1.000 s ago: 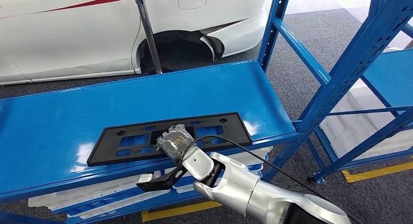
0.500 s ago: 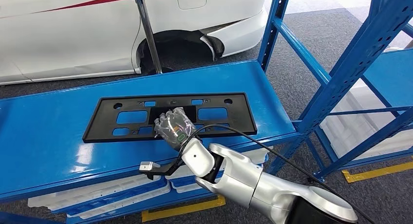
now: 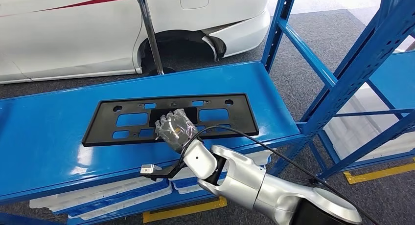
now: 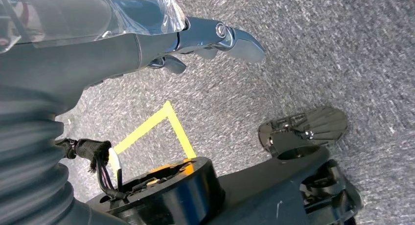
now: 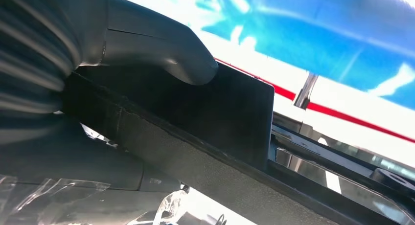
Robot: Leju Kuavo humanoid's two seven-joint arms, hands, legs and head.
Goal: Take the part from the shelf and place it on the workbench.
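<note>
The part is a flat black plastic plate (image 3: pixel 132 118) with several cut-outs, over the blue shelf board (image 3: pixel 49 137). My right hand (image 3: pixel 175 128), wrapped in clear film, grips the middle of the plate's near edge. In the right wrist view the grey thumb (image 5: pixel 161 54) presses on one face of the plate (image 5: pixel 235 112) and the fingers sit under it. My left hand (image 4: pixel 147 39) hangs over grey carpet with its fingers stretched out, holding nothing.
A white car (image 3: pixel 73 34) and a metal pole (image 3: pixel 149 34) stand behind the shelf. Blue uprights (image 3: pixel 276 29) flank its right end, and a second rack (image 3: pixel 391 73) is further right. White foam trays (image 3: pixel 98 195) lie on the lower level. Yellow tape (image 3: pixel 377 173) marks the floor.
A second ago the plate lay nearer the shelf's front edge. It has moved up and back with my right hand on it. Over the last half second it has barely moved.
</note>
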